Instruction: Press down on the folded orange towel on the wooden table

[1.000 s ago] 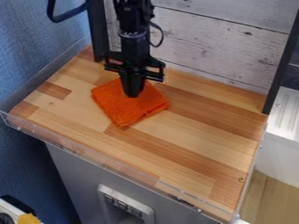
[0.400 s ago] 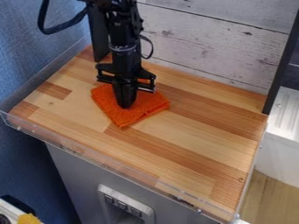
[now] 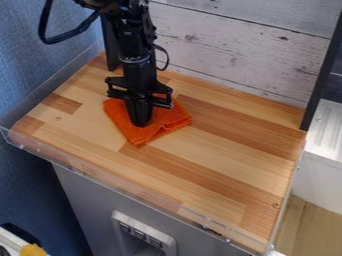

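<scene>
Blue textured wall (image 3: 30, 80) rises on the left, and a thick black cable (image 3: 44, 27) loops in front of it; at the lower left corner sits a yellow object (image 3: 32, 250), cut off by the bottom edge and hard to identify. Next comes a black upright post (image 3: 112, 47), partly behind the black robot arm (image 3: 136, 52), whose upper part runs out of view at the top; whitewashed wooden planks (image 3: 234, 45) stand behind the striped wooden desk (image 3: 227, 150). On its left half lies a folded orange cloth (image 3: 143, 136), slanted, with one corner towards the near edge; the black two-finger gripper (image 3: 141, 122) points down over its middle, the tip appearing to meet the fabric, so that the patch directly behind and beneath is hidden; how far the gripper is open, and whether it has hold of any cloth, I cannot tell. Along the near side runs a clear plastic rim (image 3: 67, 162), above a grey cabinet front (image 3: 87, 200); further right stand another black post (image 3: 322, 75) and a white ridged surface (image 3: 326, 125), cut off by the right edge.
</scene>
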Tool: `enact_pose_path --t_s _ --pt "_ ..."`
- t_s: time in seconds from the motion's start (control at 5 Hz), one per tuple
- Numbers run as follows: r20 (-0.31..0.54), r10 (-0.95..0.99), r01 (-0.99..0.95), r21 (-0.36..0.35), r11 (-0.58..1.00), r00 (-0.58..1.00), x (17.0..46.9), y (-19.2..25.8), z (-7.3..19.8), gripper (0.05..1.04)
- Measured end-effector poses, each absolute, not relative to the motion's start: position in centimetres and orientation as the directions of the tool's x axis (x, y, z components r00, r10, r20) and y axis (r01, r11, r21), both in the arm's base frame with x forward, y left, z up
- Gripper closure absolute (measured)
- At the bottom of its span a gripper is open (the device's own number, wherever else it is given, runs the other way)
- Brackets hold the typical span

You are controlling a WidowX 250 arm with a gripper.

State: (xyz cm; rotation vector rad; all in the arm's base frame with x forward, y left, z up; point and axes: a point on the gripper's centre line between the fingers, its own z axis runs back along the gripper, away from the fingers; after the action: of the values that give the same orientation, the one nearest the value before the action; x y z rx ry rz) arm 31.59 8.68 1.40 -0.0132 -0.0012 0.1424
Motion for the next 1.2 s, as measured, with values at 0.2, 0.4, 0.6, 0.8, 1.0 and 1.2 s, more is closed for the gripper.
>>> enact_pose_path --t_s 0.2,0.4,0.6,0.8,1.0,1.2 --pt "-0.017 0.124 -0.124 -0.016 0.992 0.992 31.6 9.4 2.2 0.857" --pt "-0.042 0.101 -0.102 -0.025 0.994 0.994 31.3 9.3 2.6 0.6" --pt "-0.034 0.085 -0.086 -0.025 0.996 0.996 31.4 9.3 3.9 0.307" --pt "-0.018 0.064 -0.064 -0.018 0.998 0.998 31.3 9.0 5.4 0.09" --pt "0.016 0.039 -0.039 -0.006 0.999 0.999 31.6 8.1 6.8 0.082" --pt "0.025 0.024 -0.024 0.002 1.0 0.999 31.3 7.3 7.5 0.082"
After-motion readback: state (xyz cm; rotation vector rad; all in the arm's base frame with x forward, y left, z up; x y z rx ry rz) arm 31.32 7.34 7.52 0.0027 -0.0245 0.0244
